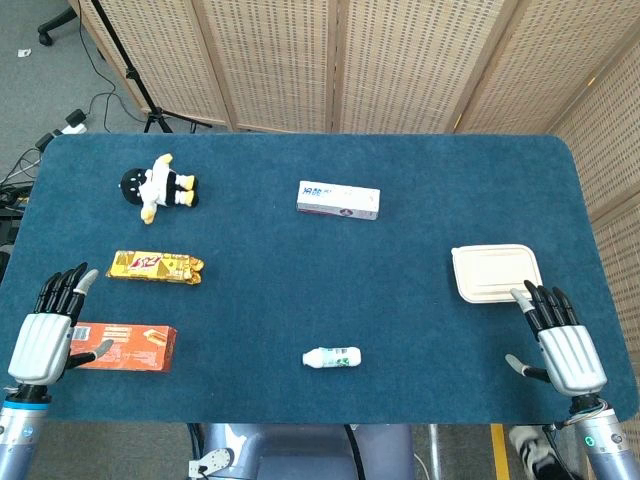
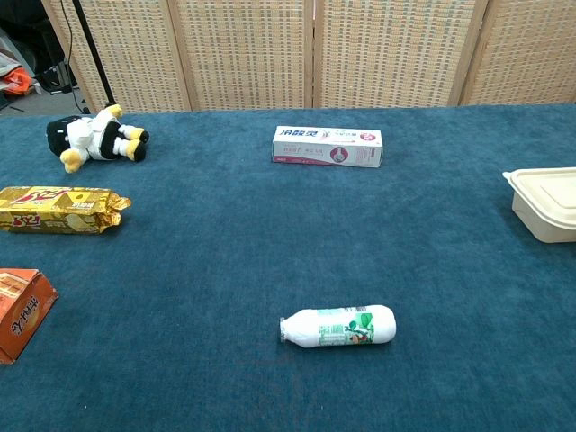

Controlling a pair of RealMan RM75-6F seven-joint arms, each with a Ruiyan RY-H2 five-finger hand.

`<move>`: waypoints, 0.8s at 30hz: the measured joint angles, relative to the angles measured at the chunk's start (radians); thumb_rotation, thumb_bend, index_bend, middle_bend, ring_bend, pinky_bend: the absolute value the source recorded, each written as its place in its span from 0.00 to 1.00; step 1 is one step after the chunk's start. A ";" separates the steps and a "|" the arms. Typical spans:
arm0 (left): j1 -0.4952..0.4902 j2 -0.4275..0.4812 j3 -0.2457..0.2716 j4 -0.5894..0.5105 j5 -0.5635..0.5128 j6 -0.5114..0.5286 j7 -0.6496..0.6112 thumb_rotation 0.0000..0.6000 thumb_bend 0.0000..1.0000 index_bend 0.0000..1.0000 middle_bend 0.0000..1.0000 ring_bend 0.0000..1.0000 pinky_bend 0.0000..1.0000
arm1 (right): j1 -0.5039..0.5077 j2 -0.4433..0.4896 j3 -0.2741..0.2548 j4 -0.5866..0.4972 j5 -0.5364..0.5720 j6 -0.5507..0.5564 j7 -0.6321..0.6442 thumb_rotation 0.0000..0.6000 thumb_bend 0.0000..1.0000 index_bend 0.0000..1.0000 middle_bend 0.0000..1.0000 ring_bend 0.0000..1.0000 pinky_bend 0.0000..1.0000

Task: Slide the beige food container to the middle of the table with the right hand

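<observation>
Beige container (image 1: 497, 272) is sitting well right of the toothpaste box (image 1: 338, 200), near the table edge. We're hovering our right hand (image 1: 560, 340) just in front of it, fingers spread, holding nothing. We're thinking: press flat on the lid, push slowly leftward.

- Chest view: beige food container (image 2: 546, 202) cut by right edge; only its left part shows.
- Chest view: orange box (image 2: 20, 310) cut by left edge.
- Chest view: gold snack pack (image 2: 56, 209) clipped at left edge.
- Head view: left hand (image 1: 48, 330) covers orange box's left end.
- Head view: print on small bottle (image 1: 333, 357) too small to read.
</observation>
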 measured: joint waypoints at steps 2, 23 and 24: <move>0.000 0.000 0.000 0.000 0.000 0.000 0.000 1.00 0.11 0.00 0.00 0.00 0.01 | 0.001 -0.001 -0.001 0.000 0.000 -0.002 -0.001 1.00 0.21 0.07 0.00 0.00 0.04; 0.002 0.006 -0.002 0.001 0.006 0.011 -0.021 1.00 0.11 0.00 0.00 0.00 0.01 | 0.006 -0.003 -0.002 -0.004 0.007 -0.021 -0.008 1.00 0.21 0.07 0.00 0.00 0.04; 0.002 0.006 -0.002 0.000 0.007 0.012 -0.022 1.00 0.11 0.00 0.00 0.00 0.01 | 0.006 -0.003 -0.003 -0.004 0.007 -0.022 -0.009 1.00 0.21 0.07 0.00 0.00 0.04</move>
